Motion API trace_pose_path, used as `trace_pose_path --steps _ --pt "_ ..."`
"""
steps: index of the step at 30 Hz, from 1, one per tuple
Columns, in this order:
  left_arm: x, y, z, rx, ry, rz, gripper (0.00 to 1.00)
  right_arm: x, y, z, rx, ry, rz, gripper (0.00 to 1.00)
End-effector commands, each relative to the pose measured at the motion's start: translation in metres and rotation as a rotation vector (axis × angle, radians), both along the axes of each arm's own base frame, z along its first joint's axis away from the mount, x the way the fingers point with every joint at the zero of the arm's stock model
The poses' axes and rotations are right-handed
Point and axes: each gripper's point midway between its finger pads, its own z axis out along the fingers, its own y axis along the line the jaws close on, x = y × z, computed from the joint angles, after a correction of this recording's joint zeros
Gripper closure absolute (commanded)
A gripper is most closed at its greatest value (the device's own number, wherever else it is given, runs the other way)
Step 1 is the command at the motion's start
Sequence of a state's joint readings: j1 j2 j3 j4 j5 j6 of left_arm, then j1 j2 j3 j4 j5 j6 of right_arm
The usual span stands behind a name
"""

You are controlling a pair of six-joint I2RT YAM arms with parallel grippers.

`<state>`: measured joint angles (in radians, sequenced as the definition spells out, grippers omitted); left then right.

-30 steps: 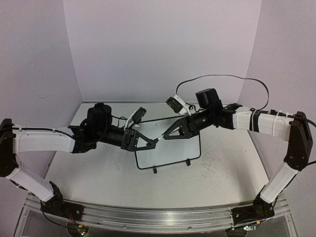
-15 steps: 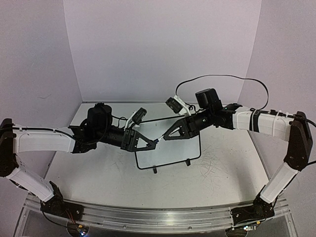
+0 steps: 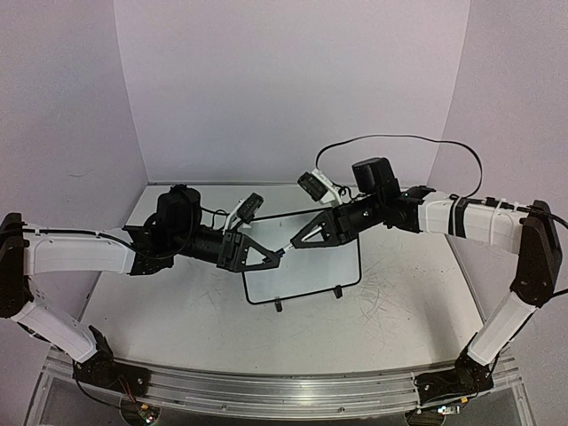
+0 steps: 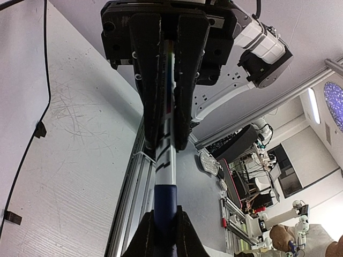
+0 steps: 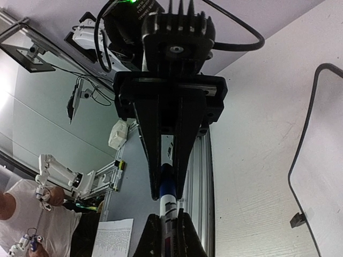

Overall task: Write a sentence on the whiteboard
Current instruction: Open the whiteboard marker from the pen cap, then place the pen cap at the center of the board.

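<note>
White-barrelled marker [image 4: 165, 170] pinched from both ends. Left gripper [image 3: 279, 254] clamped shut on the dark blue end, right gripper [image 3: 295, 244] closed tight on the pale barrel, with the two sets of fingertips nearly meeting. Whiteboard [image 3: 306, 272] directly beneath the meeting fingertips in the overhead view, on its small black feet; cannot tell whether it touches them.
</note>
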<state>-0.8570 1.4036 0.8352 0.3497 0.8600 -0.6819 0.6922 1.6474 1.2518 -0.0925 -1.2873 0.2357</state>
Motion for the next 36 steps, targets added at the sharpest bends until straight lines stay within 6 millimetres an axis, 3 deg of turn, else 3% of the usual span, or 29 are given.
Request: trace_pose_path --steps 1,4,7,13,16,21,25,27,30,33,36 --pt "0.004 -0.001 0.01 -0.024 -0.025 0.026 1.0 -0.004 0.002 0.02 0.065 -0.078 0.014 1.0" --pt "0.005 -0.001 0.014 -0.031 -0.032 0.03 0.82 -0.003 0.001 0.017 0.056 -0.082 0.0 1.0" --pt "0.005 0.0 0.018 -0.039 -0.039 0.029 0.73 -0.002 0.001 0.016 0.055 -0.085 -0.005 1.0" --pt "0.007 0.003 0.016 -0.03 -0.05 0.052 1.0 -0.003 -0.002 0.023 0.065 -0.102 -0.012 1.0" --pt "0.009 0.011 0.008 -0.007 -0.055 0.072 1.0 0.004 -0.016 0.027 0.072 -0.113 -0.047 1.0" --pt "0.014 0.037 -0.014 0.131 -0.108 0.114 1.0 0.036 -0.074 0.029 0.092 -0.149 -0.185 1.0" --pt "0.013 0.054 -0.004 0.149 -0.182 0.131 1.0 0.047 -0.101 0.035 0.093 -0.197 -0.283 1.0" --pt "0.022 0.061 -0.001 0.172 -0.206 0.187 1.0 0.052 -0.104 0.038 0.079 -0.219 -0.334 1.0" --pt "0.06 0.086 -0.013 0.301 -0.204 0.439 1.0 0.076 -0.111 0.039 0.018 -0.277 -0.511 1.0" --pt "0.109 0.137 -0.027 0.47 -0.176 0.842 1.0 0.087 -0.12 0.046 -0.007 -0.369 -0.676 1.0" --pt "0.125 0.178 -0.049 0.579 -0.103 1.092 1.0 0.082 -0.119 0.062 0.024 -0.468 -0.766 1.0"
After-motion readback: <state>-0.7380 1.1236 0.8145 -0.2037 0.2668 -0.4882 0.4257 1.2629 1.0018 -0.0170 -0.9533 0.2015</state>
